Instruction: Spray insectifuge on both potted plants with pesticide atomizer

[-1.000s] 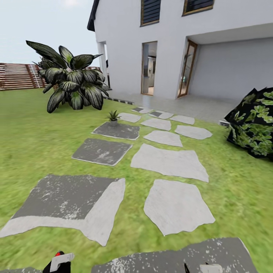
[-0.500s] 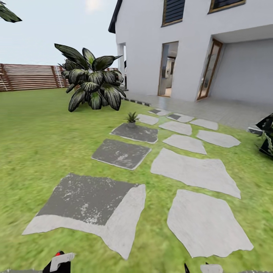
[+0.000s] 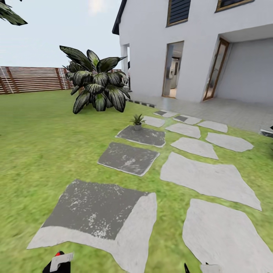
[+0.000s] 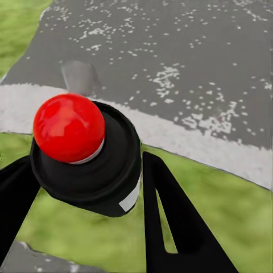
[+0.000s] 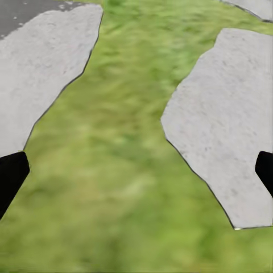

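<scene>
Flanking stone slabs [image 3: 209,177]: lawn [image 3: 41,140], broad-leaved bush [image 3: 98,85], fence [image 3: 34,79].

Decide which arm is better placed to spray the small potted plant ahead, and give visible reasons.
Left. The left gripper is shut on the pesticide atomizer, while the right gripper hangs open and empty above grass. The potted plant stands far ahead on a dark slab.

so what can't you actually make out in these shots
- Small potted plant, head view: too far off to read its pot or leaves.
- Second potted plant: I can't pick one out.
- Spray bottle, left wrist view: between the left gripper fingers, seen top-on with a red cap, so its body is hidden.
- Right gripper, right wrist view: fingertips cut off at the picture's edges, wide apart over grass.
</scene>
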Controlling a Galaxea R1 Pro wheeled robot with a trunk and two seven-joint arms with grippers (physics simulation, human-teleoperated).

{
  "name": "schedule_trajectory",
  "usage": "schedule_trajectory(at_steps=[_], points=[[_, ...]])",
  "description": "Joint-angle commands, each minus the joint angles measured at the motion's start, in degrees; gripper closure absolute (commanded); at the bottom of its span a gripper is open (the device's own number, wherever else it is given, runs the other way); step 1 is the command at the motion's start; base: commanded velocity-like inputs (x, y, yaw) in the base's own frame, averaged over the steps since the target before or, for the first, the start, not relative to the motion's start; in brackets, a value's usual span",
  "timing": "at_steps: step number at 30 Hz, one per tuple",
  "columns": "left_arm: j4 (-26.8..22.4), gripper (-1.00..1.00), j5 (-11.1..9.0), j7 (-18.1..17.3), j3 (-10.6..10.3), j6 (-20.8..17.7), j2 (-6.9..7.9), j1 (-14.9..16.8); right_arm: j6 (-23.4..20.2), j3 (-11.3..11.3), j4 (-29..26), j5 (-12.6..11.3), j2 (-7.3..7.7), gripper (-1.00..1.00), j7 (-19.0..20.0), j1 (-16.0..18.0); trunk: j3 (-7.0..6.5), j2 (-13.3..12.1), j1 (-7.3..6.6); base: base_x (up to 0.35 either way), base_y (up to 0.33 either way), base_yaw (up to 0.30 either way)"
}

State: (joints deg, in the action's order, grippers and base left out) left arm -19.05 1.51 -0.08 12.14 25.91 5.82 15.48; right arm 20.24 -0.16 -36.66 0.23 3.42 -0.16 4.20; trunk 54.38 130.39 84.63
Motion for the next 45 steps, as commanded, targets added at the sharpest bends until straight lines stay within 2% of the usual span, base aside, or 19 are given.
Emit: schedule_trajectory(at_steps=[1, 45], points=[[0.06, 1.00, 0.16, -0.01, 0.17, 0.19, -0.02, 0.05, 0.16, -0.01, 0.01, 0.03, 0.01, -1.00, -0.02, 0.02, 0.05, 0.02, 0.02, 0.283, 0.215, 0.000], [0.16, 1.00, 0.16, -0.10, 0.17, 0.19, -0.02, 0.03, 0.24, -0.01, 0.71, -0.06, 0.01, -1.00, -0.18, 0.02, 0.05, 0.02, 0.02, 0.293, 0.188, 0.000]])
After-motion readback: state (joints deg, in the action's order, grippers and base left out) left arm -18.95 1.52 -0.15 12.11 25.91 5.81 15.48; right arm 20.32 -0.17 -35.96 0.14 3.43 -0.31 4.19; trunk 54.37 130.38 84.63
